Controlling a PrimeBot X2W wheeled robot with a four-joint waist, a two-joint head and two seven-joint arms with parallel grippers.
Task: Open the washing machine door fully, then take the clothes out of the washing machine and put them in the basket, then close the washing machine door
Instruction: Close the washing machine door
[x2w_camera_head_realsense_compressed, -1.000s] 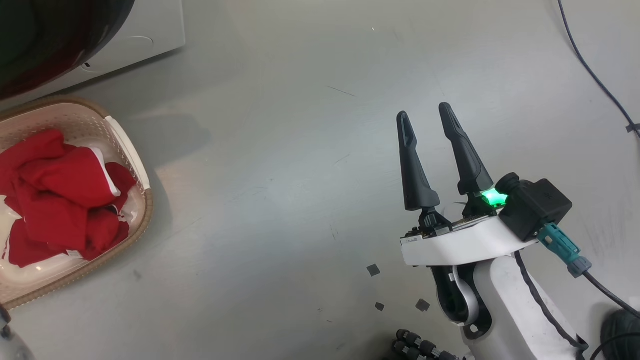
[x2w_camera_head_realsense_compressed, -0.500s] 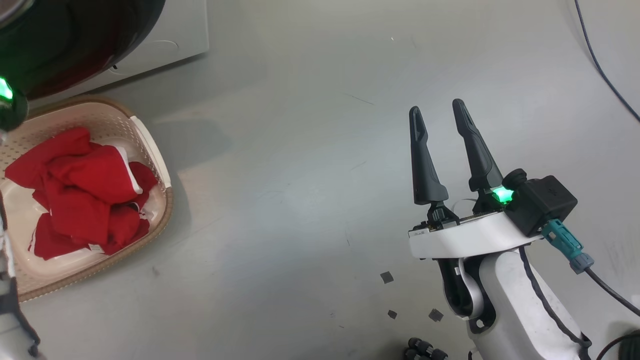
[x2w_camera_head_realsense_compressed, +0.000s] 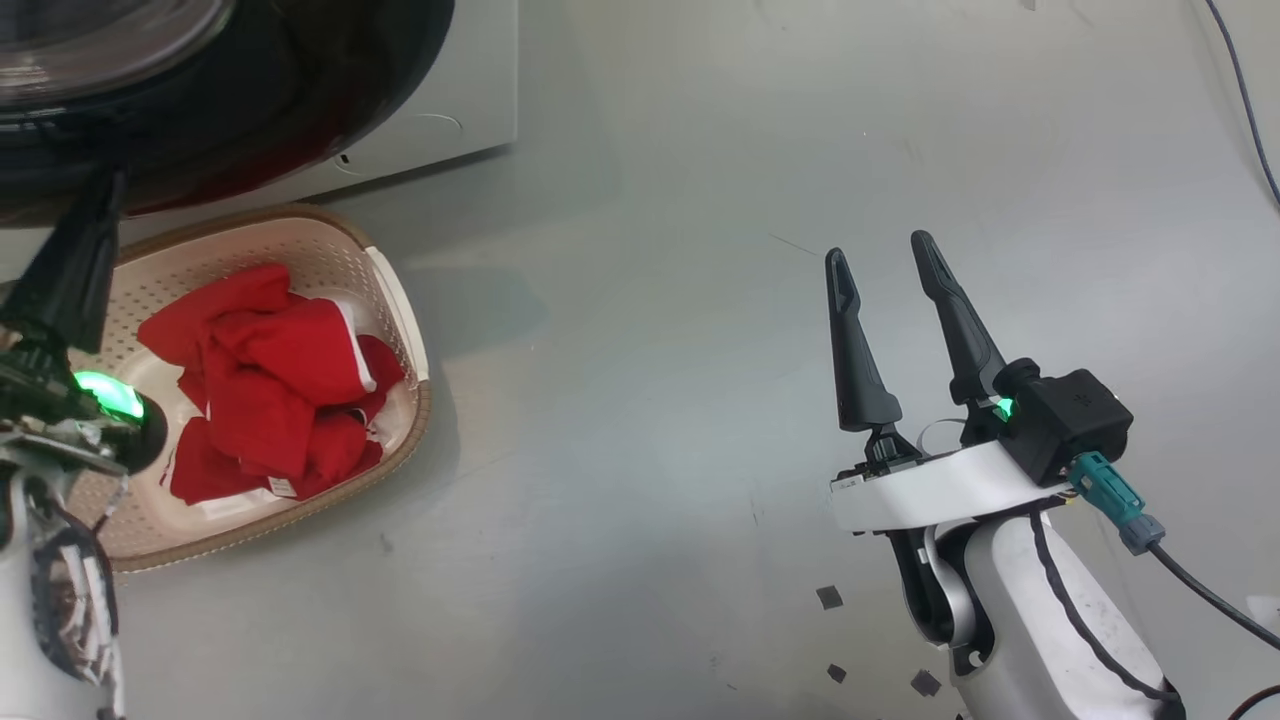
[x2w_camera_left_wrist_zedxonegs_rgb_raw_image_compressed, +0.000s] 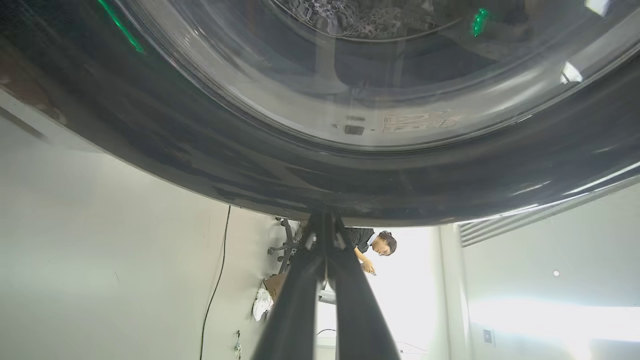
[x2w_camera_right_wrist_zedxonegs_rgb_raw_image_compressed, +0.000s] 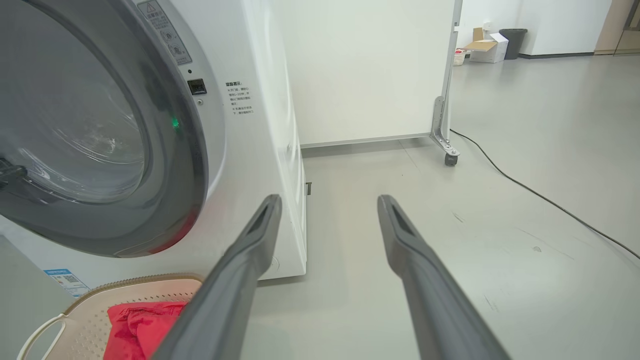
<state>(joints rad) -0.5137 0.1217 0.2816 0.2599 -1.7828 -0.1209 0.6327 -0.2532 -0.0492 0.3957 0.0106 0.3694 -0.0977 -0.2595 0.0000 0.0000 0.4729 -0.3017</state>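
Camera swing accounts for most of the shift in the head view: basket, machine and floor have all slid across it together, so none of them has itself moved. The real change is at the far left, where the left hand (x2w_camera_head_realsense_compressed: 108, 185) has come into the picture. Its two fingers are pressed together into one dark blade with nothing between them, and its wrist view shows the tips at the lower edge of the washing machine door (x2w_camera_head_realsense_compressed: 300, 100), touching or nearly so. The clothes (x2w_camera_head_realsense_compressed: 270, 370) lie just right of and below that hand as a crumpled red heap in the basket (x2w_camera_head_realsense_compressed: 405, 310), as they did a second ago. Unloading looks finished, and I judge the step in hand to be closing the door.

The door is round, so it has no long axis. Its glossy black face is turned outward, toward the left hand's tips and away from the washing machine (x2w_camera_head_realsense_compressed: 450, 110). From the right wrist it seems to stand ajar, off the white front; it has not latched. The heap shows no clear direction either.

Well to the right, far from basket and door, the right hand (x2w_camera_head_realsense_compressed: 878, 247) hangs over bare floor (x2w_camera_head_realsense_compressed: 650, 400), fingers spread wide and holding nothing
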